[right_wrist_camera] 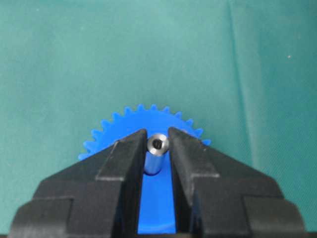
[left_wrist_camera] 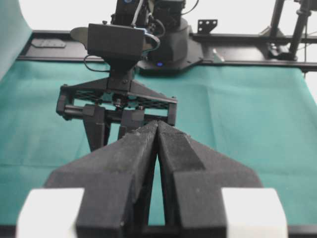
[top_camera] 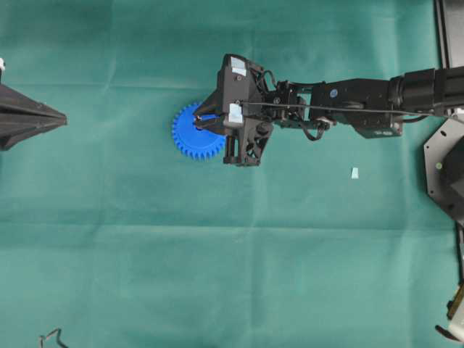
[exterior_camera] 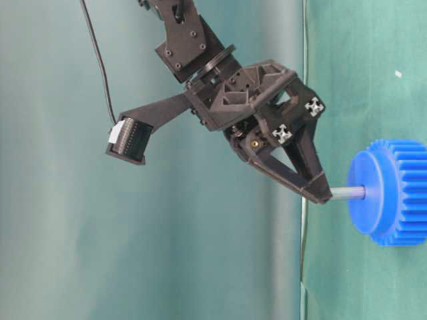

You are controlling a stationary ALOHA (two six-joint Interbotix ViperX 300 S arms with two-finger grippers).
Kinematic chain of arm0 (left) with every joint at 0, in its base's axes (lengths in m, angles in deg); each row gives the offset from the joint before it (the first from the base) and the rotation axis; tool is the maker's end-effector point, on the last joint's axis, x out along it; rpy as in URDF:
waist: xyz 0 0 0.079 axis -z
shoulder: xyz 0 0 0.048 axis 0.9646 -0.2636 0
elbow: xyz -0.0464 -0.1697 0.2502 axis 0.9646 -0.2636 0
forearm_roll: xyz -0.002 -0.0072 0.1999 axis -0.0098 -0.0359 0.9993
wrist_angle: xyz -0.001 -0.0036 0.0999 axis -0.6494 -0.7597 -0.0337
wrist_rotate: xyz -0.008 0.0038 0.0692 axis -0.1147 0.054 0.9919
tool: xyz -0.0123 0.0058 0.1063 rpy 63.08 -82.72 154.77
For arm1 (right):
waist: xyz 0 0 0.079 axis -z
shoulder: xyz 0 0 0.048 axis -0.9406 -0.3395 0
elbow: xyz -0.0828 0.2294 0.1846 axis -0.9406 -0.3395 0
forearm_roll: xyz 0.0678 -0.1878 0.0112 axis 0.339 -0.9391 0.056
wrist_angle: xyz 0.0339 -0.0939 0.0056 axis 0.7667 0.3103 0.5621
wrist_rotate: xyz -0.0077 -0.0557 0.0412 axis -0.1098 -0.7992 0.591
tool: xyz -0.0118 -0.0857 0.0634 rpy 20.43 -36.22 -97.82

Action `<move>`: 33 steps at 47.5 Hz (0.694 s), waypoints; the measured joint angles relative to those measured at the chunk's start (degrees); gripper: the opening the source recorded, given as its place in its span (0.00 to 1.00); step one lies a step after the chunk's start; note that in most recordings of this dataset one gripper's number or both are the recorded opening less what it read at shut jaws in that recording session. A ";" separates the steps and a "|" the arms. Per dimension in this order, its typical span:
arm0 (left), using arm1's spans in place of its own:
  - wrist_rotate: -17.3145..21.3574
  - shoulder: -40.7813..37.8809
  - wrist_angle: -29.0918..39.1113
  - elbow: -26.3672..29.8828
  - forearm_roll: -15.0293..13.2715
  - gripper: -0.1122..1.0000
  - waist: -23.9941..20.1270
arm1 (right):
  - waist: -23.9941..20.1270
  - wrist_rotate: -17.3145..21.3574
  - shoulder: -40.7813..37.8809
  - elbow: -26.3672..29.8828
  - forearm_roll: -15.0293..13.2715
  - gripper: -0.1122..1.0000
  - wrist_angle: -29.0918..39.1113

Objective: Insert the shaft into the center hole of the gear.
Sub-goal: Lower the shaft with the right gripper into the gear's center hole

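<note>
Inside gear (exterior_camera: 393, 192) — shaft (exterior_camera: 348, 193) (end effector-held)

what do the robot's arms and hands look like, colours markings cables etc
Both are matte black. The right hand has tapering wedge fingers, white cross-patterned markers, a boxy camera with a white label, and thin black cables along the arm. The left hand has rough black finger pads and white blocks near their base.

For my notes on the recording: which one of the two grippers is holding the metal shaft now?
The right gripper: its fingertips clamp the silvery shaft standing over the blue gear. The left gripper is shut with nothing between its fingers, off at the cloth's left edge.
</note>
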 measured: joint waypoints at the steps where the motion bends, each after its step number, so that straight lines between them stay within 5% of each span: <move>1: 0.09 0.00 0.00 0.00 0.00 0.10 0.00 | 0.00 -0.09 0.00 0.00 0.00 0.26 0.00; 33: 0.09 0.09 0.00 0.00 0.00 0.10 0.00 | 0.00 0.00 -2.20 0.00 0.00 0.26 0.00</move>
